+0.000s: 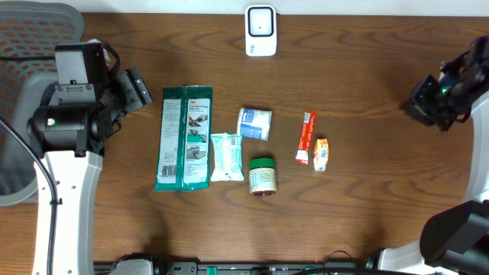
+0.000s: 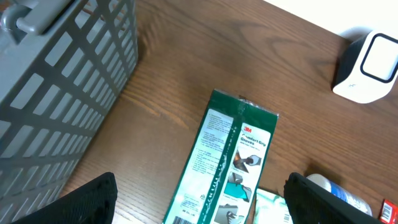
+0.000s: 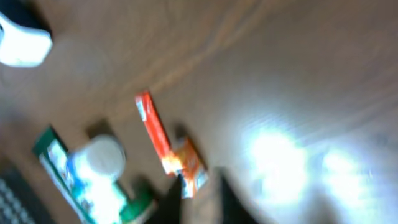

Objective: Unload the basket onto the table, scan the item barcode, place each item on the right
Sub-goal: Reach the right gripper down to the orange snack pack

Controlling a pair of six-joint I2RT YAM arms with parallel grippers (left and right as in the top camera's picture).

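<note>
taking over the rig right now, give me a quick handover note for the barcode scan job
Left gripper: open, empty, beside the gloves pack.
Right gripper: shut, empty, out at the right side, apart from every item.
Scanner: at the far edge of the table, nothing in front of it.
Items lying in a loose row: gloves pack, wipes, can, jar, red box, orange box.
Done: no item lifted.
Left: pick one up and show its barcode to the scanner.
</note>
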